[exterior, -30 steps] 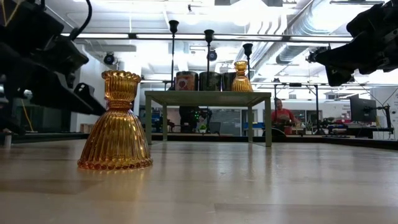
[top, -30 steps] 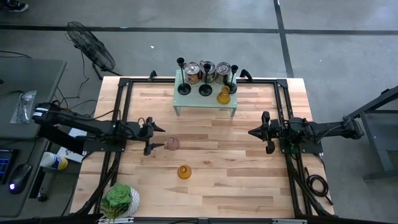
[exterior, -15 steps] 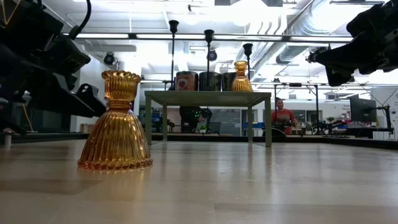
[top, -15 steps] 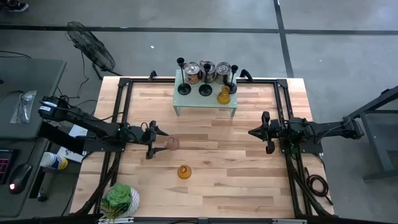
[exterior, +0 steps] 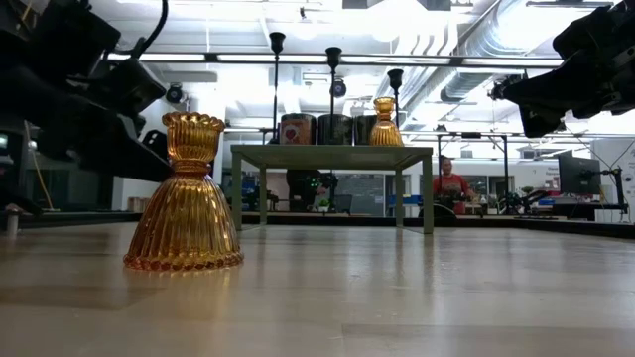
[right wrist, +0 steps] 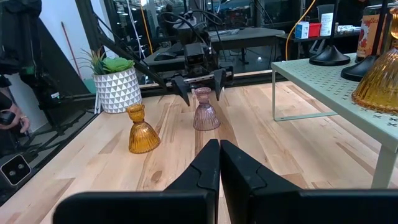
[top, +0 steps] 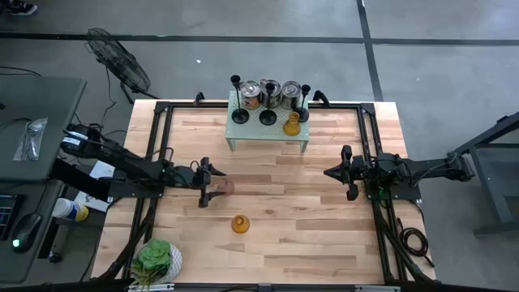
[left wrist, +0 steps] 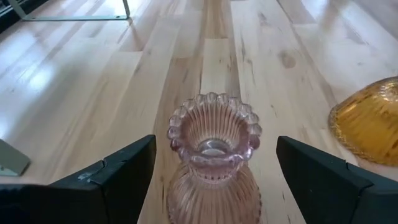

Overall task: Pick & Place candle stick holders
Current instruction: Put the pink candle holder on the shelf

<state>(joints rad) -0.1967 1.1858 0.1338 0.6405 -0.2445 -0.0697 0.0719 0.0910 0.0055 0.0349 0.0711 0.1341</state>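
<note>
A pink glass holder (left wrist: 214, 155) stands upright on its base on the table, left of centre (top: 225, 186). My left gripper (left wrist: 216, 140) is open and level with it, one finger on either side of its fluted cup, touching nothing. An amber holder (top: 240, 224) stands nearer the front edge (exterior: 186, 193). Three black holders (top: 268, 116) and a second amber holder (top: 292, 124) stand on the pale green shelf (top: 243, 134) at the far side. My right gripper (right wrist: 219, 162) is shut and empty, above the table's right part (top: 327, 173).
Three tins (top: 270, 93) stand at the back of the shelf. A potted plant (top: 154, 261) sits at the near left corner. Black rails (top: 158, 146) run along the table's edges. Bare wood lies between the two grippers. A person (exterior: 451, 183) sits far behind the table.
My left gripper has moved toward the table's right edge, up to the pink holder, and now has a finger on either side of it. The pink holder has stayed in place.
</note>
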